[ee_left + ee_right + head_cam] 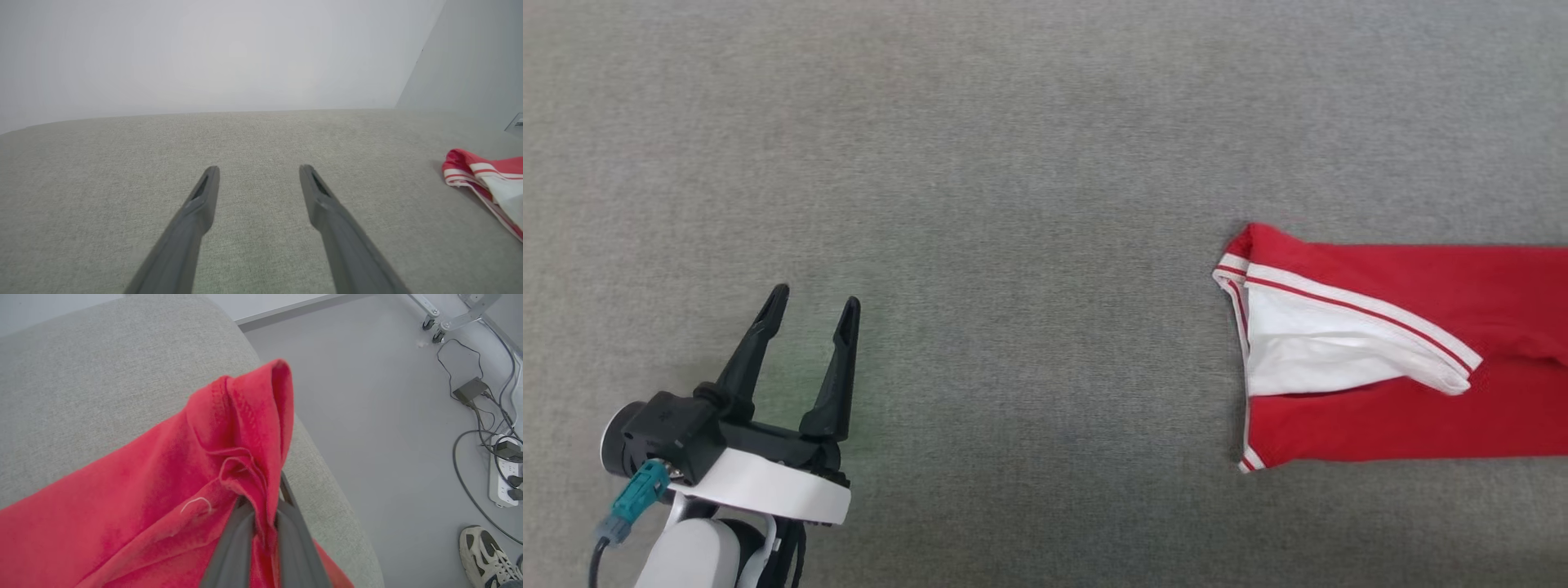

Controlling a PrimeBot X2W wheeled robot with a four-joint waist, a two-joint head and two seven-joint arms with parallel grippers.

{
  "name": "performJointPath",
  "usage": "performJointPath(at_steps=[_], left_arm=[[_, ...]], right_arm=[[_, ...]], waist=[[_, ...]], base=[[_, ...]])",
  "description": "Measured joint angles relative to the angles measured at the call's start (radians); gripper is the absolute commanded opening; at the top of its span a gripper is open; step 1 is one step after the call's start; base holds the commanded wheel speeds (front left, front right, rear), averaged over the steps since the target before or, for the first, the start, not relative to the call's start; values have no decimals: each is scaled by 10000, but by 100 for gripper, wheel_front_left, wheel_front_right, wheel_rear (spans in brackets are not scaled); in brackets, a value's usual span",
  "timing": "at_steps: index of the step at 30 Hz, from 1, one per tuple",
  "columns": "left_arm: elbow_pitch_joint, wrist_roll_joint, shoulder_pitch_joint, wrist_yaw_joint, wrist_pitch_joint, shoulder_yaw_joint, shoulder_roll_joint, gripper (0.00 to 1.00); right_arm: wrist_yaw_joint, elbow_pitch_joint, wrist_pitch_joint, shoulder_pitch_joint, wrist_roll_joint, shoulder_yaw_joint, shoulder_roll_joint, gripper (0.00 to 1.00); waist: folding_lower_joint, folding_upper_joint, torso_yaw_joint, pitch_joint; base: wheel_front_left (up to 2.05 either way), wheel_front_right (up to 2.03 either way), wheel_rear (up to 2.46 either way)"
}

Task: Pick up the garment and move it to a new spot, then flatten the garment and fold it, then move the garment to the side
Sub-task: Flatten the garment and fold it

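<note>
The garment (1405, 351), a red shirt with a white sleeve and striped trim, lies folded lengthwise on the grey table (1013, 163), running off the right edge of the head view. Its sleeve end (486, 179) shows at the far right of the left wrist view. My left gripper (813, 310) hovers open over bare table at the lower left, far from the cloth, with nothing between its fingers (204, 196). In the right wrist view my right gripper (265, 514) is shut on a bunched red hem of the garment (241, 433), near the table's corner.
Beyond the table's rounded corner (327, 465) lies grey floor with cables, a power strip (502, 473), an adapter and a wheeled stand's feet (441, 322). A person's shoe (486, 555) rests at the lower right. A pale wall rises behind the table's far edge.
</note>
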Motion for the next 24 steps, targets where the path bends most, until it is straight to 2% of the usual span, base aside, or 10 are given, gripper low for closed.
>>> performJointPath(at_steps=[3, 7, 18, 24], left_arm=[[21, 21, 2, 0, 0, -23, 10, 100], [36, 58, 21, 0, -2, -125, 2, 100], [121, 71, 75, 0, 0, -180, -226, 100], [196, 27, 44, 0, 0, -263, -309, 100]], right_arm=[[-2, -4, -10, -102, 77, 372, 146, 0], [-2, -602, 431, 244, 466, 1680, 428, 0], [-8, -4652, 1718, 1191, 1356, 5785, 888, 0], [-10, -5699, 2290, 926, 1390, 7645, 1158, 0]], waist=[[0, 0, -102, -63], [0, 0, -179, -205], [0, 0, 70, -415], [0, 0, 424, -478]], base=[[0, 0, 0], [0, 0, 0], [0, 0, 0], [0, 0, 0]])
